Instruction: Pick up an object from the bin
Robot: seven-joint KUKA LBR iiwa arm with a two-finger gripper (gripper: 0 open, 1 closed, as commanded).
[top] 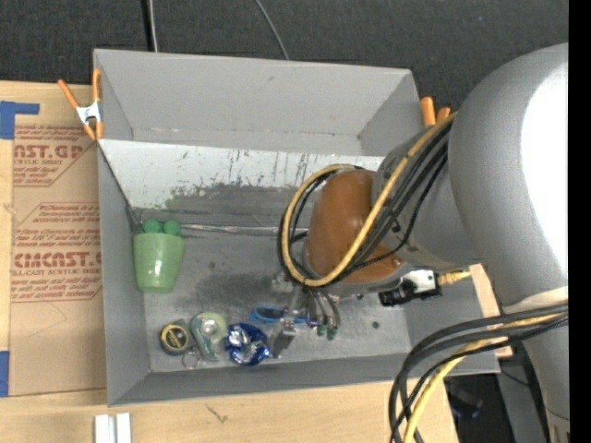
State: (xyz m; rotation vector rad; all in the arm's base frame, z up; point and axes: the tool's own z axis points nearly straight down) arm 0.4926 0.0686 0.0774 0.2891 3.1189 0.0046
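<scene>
Four loose things sit along the left and front of the grey bin (249, 90), noted left to right. Far left, near the left wall: a pale green translucent cup (157, 258), lying down, well apart from everything else. Front row, near the front wall: a round dark disc with a gold ring (174, 338), then just beside it a pale green round piece (211, 332), then a crumpled shiny blue wrapper (246, 345) touching or almost touching that piece. A small blue scrap (269, 314) lies a little behind the wrapper; its kind can't be made out. Just right of these, the gripper (305, 319) hangs low over the bin floor, under the wrist's orange cover (340, 224) and looped yellow-and-black cables (294, 220). Whether it is released or clenched cannot be told, and nothing can be seen held in it. Judgement: the step in hand is the approach, with the gripper down at floor level and the grasp not yet confirmed. The blue wrapper and blue scrap are the nearest candidates. The next move likely calls for centring on one of them, closing firmly and lifting straight up, since crumpled foil may slip or drag its neighbour along.
</scene>
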